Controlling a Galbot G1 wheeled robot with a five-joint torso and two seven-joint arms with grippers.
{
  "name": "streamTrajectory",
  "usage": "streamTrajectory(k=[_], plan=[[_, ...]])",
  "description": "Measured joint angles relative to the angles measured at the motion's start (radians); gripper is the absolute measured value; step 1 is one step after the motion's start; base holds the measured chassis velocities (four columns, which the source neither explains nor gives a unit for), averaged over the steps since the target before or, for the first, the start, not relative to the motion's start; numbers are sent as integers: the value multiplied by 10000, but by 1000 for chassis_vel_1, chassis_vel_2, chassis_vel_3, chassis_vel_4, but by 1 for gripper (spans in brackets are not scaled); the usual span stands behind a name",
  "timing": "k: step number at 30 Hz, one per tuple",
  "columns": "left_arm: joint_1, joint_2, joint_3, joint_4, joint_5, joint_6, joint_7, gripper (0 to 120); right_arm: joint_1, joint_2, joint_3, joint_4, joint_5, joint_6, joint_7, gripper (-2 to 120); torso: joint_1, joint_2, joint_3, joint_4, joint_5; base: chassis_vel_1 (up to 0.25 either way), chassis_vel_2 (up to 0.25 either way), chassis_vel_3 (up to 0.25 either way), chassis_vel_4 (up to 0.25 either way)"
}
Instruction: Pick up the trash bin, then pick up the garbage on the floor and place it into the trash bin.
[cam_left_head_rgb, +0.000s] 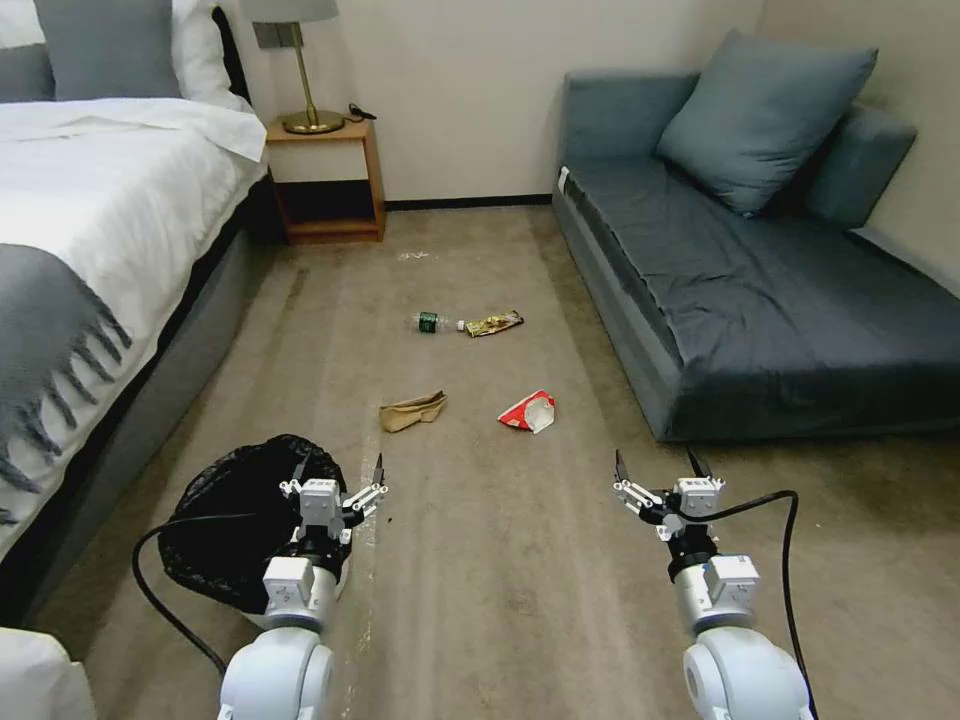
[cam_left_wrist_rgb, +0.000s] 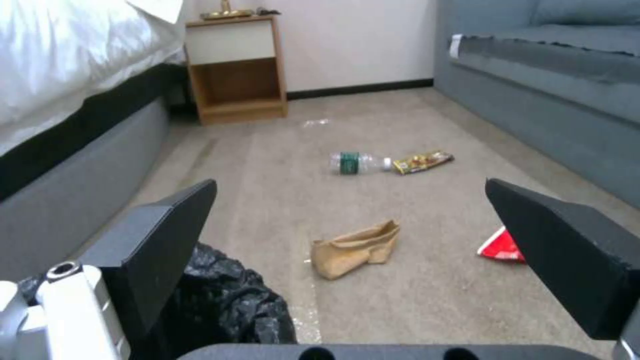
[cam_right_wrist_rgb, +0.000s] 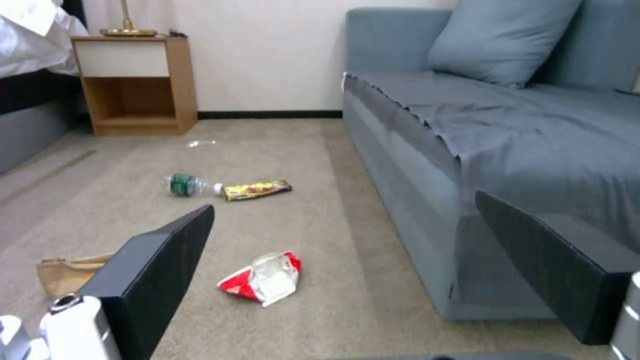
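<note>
Four pieces of litter lie on the beige carpet (cam_left_head_rgb: 480, 600) between the white-sheeted bed (cam_left_head_rgb: 110, 190) on the left and the grey-blue fabric sofa (cam_left_head_rgb: 760, 300) on the right.

At the left, the small round white plastic trash bin lined with a crinkly black bag (cam_left_head_rgb: 225, 525) stands on the floor beside the bed base. The left gripper (cam_left_head_rgb: 338, 478) is held above the bin's right rim, fingers spread wide apart and holding nothing. In the left wrist view the black bag (cam_left_wrist_rgb: 227, 305) lies just below the left finger.

Ahead of the bin, the crumpled brown paper bag (cam_left_head_rgb: 411, 411) lies flat on the carpet. Farther off, near the middle of the floor, the clear plastic bottle with a green label (cam_left_head_rgb: 436, 322) lies on its side, its cap end touching or just beside the shiny gold snack wrapper (cam_left_head_rgb: 494, 323). To the right of the paper bag, the red-and-white wrapper (cam_left_head_rgb: 528, 411) lies near the sofa's front edge.

At the right, the right gripper (cam_left_head_rgb: 657, 467) hovers over bare carpet near the sofa corner, fingers spread wide and empty. In the right wrist view the red-and-white wrapper (cam_right_wrist_rgb: 263, 278) lies ahead of it, between its fingers.

A wooden nightstand (cam_left_head_rgb: 328, 180) with a brass lamp (cam_left_head_rgb: 305, 70) stands against the far wall.
</note>
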Motion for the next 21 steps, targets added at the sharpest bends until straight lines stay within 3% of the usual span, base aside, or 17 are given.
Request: streamTrajectory(k=[21], plan=[[-20, 105, 42, -81, -143, 71, -104, 100, -155, 2, 1, 108, 68, 31, -1, 100, 0, 0, 1, 4, 0, 0, 0, 0, 0]])
